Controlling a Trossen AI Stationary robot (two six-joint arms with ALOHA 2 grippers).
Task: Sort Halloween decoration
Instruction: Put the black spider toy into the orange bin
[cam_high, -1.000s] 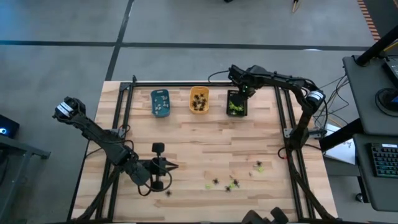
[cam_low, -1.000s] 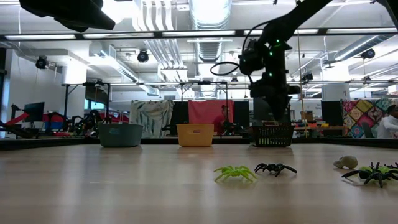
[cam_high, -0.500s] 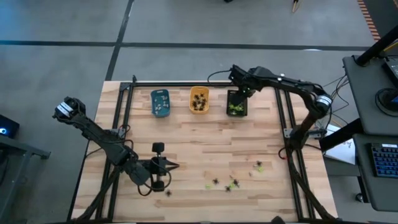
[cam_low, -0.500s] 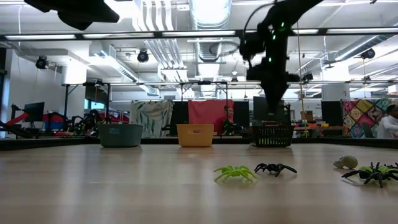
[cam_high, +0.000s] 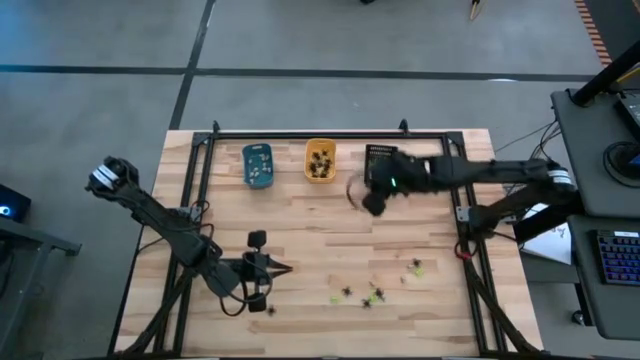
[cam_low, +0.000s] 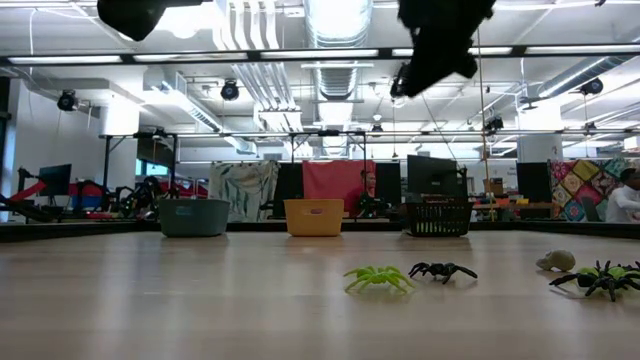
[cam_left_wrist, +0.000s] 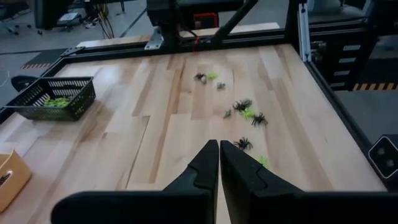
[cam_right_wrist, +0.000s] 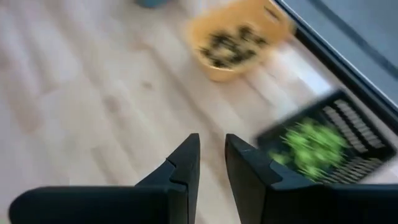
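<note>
Several small spider decorations, black and yellow-green, lie loose on the near right part of the wooden table. In the low view a green one and two black ones rest on their legs, near a pale skull-like piece. My left gripper hovers shut over the near left part, pointing at the loose spiders. My right gripper hangs high over the table's middle, just in front of the black tray. Its fingers are a little apart with nothing between them.
Three small trays stand in a row at the far edge: blue, orange holding dark spiders, and black holding green ones. A black frame rail runs round the table. Bare wood lies between the trays and the loose spiders.
My right gripper has swung quickly from above the black tray toward the table's middle and near side, rising out of the low view's centre. My left arm has kept its place; the loose spiders have not moved.
</note>
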